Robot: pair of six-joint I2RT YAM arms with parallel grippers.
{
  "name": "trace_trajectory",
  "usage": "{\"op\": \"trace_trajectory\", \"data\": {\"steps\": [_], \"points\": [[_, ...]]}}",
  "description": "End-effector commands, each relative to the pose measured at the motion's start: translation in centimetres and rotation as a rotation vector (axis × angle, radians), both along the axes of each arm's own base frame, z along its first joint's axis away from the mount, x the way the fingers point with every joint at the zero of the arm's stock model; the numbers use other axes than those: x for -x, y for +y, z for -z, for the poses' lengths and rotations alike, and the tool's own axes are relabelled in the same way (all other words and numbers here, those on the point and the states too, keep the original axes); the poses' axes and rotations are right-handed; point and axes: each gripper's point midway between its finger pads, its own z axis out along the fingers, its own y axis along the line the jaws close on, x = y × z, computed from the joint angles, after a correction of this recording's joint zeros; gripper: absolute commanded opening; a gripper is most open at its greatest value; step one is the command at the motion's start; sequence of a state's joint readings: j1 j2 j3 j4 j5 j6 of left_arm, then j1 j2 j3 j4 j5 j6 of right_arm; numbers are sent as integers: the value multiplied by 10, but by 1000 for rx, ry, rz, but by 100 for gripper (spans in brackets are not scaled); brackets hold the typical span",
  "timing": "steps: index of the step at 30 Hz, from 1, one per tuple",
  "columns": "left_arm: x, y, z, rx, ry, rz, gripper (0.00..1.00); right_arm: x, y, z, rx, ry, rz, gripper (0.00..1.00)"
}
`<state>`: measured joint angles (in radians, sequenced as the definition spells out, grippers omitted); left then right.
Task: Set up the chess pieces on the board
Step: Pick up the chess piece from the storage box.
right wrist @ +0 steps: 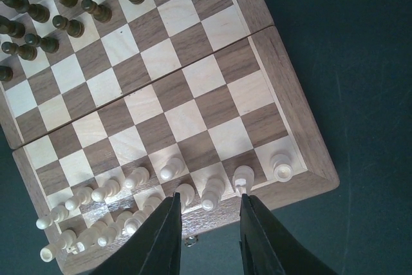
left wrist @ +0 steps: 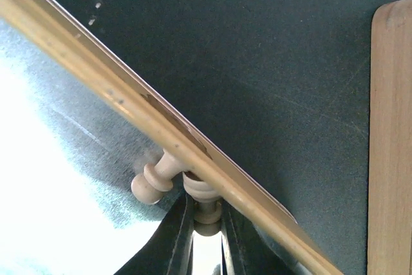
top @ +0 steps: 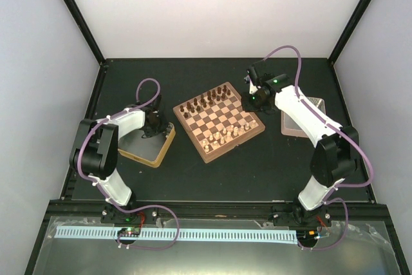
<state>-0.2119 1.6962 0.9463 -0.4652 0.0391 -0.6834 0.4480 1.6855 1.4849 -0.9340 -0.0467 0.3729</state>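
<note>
Two arms flank the board [top: 219, 120] at table centre. Left gripper [left wrist: 207, 214], inside the tan tray [top: 161, 152], is clamped on a cream piece [left wrist: 205, 194]. Dark pieces [top: 206, 102] fill the board's far side. Right gripper [right wrist: 210, 199] hovers over the cream rows [right wrist: 129, 188], jaws partly apart, empty.

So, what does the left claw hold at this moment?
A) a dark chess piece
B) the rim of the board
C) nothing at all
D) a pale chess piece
D: in the left wrist view the left claw is closed on a pale chess piece, right beside the wall of the tan tray.
</note>
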Motion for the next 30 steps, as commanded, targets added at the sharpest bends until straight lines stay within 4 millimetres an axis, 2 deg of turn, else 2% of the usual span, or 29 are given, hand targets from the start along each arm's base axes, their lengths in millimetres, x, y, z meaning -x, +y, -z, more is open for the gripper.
{"op": "trace_trajectory", "data": {"steps": [1,11,14,18,21,24,27,30], "points": [[-5,2,-16,-29,-36,20,2,-1,0,-21,-31,-55,3,27],[18,-14,-68,69,-102,124,2,7,43,-40,-260,-96,-150,28],[20,-27,-89,142,-166,173,2,10,54,-49,-321,-123,-193,29],[17,-75,-140,368,-336,367,2,16,69,-64,-444,-186,-251,34],[24,-119,-189,509,-486,573,2,18,80,-90,-549,-262,-293,42],[34,-153,-224,566,-575,746,2,24,90,-115,-629,-295,-352,50],[44,-180,-247,586,-648,888,2,36,98,-134,-695,-294,-421,56],[49,-200,-265,603,-706,982,2,44,99,-138,-714,-269,-442,59]]}}
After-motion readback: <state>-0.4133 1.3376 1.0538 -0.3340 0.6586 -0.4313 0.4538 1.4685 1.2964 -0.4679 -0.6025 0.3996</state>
